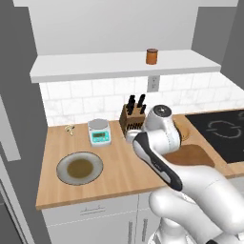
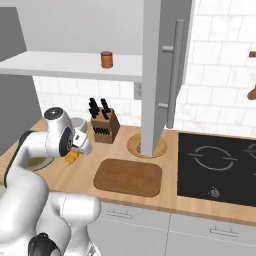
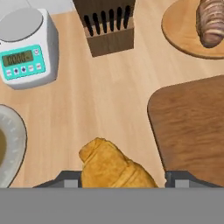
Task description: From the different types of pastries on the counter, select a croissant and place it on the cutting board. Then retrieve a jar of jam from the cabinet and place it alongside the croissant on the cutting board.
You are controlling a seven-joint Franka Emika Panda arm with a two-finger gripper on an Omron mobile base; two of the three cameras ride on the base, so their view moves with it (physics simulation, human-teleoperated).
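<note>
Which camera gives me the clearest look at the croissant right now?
The hand view: the croissant sits large between the gripper tips, beside the cutting board. The right base view shows a small yellow piece under the hand. In the left base view I cannot make it out.

even, bright, shadowless rendered light

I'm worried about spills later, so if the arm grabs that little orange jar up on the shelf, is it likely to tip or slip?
The jar looks short and squat with a flat base, so it probably resists tipping. Its smooth round side may slip between the gripper fingers unless squeezed squarely. It stands alone on the shelf, so a nudge would likely slide it, though on its side it could roll.
</note>
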